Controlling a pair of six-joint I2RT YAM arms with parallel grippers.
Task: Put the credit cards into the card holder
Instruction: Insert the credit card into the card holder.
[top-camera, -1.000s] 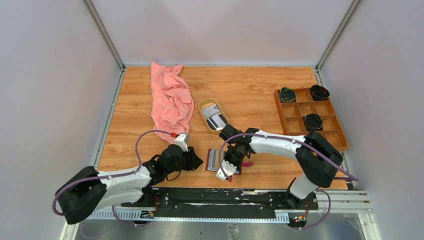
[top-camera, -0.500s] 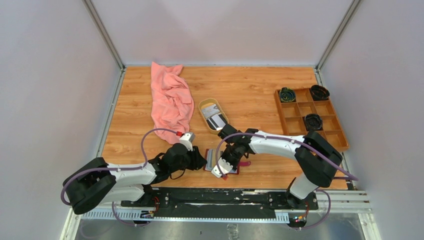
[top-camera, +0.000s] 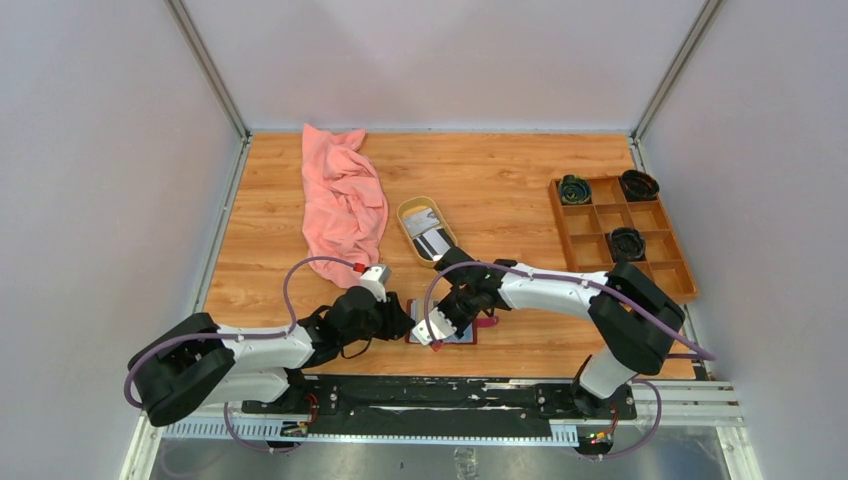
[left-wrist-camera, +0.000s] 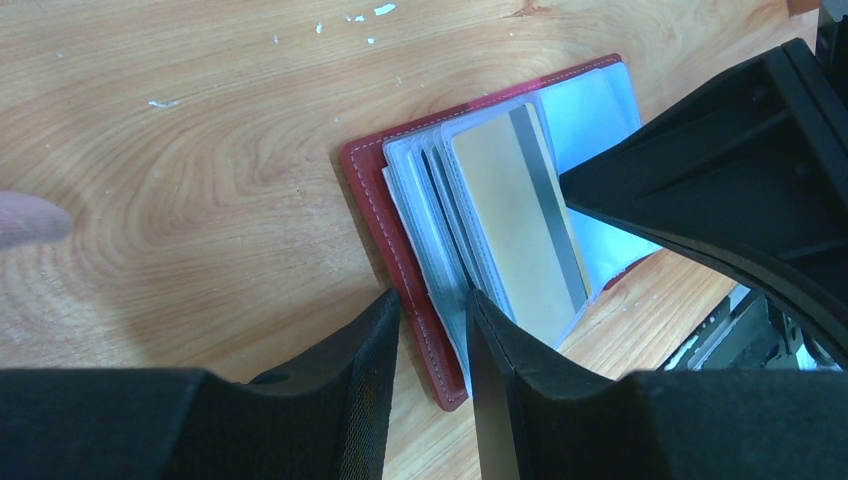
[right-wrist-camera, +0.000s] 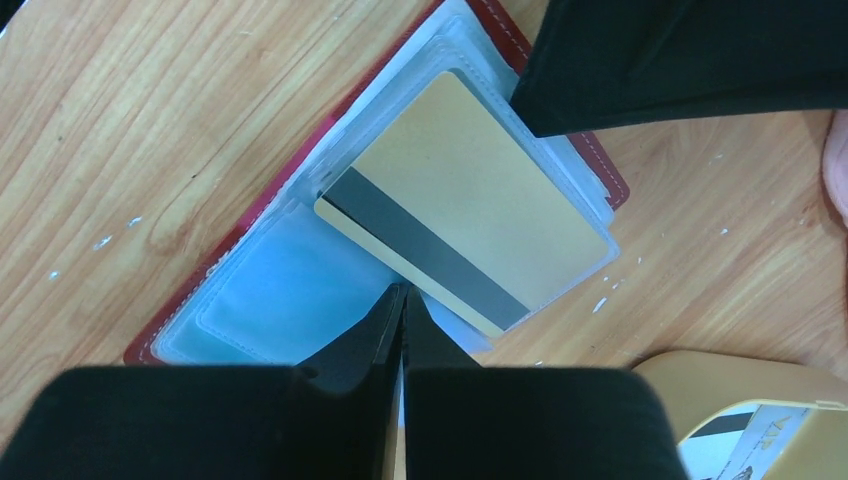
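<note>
The dark red card holder (top-camera: 466, 338) (left-wrist-camera: 375, 215) (right-wrist-camera: 592, 152) lies open on the table near the front edge, its clear sleeves fanned out. One gold credit card (left-wrist-camera: 510, 215) (right-wrist-camera: 480, 190) with a grey stripe rests on the sleeves, partly tucked in. My left gripper (top-camera: 398, 318) (left-wrist-camera: 432, 300) is partly open at the holder's left cover edge and a few sleeves. My right gripper (top-camera: 447, 318) (right-wrist-camera: 402, 290) is shut with nothing in it, tips against the card's striped edge. More credit cards (top-camera: 432, 243) (right-wrist-camera: 740, 440) lie in the tan dish (top-camera: 410, 213) (right-wrist-camera: 740, 385).
A crumpled pink cloth (top-camera: 343, 200) lies at the back left. A brown wooden compartment tray (top-camera: 655, 215) with three dark coiled items stands at the right. The tan dish sits just behind the card holder.
My left gripper moved right onto the holder's left edge. My right gripper slid leftward over the holder, staying shut.
</note>
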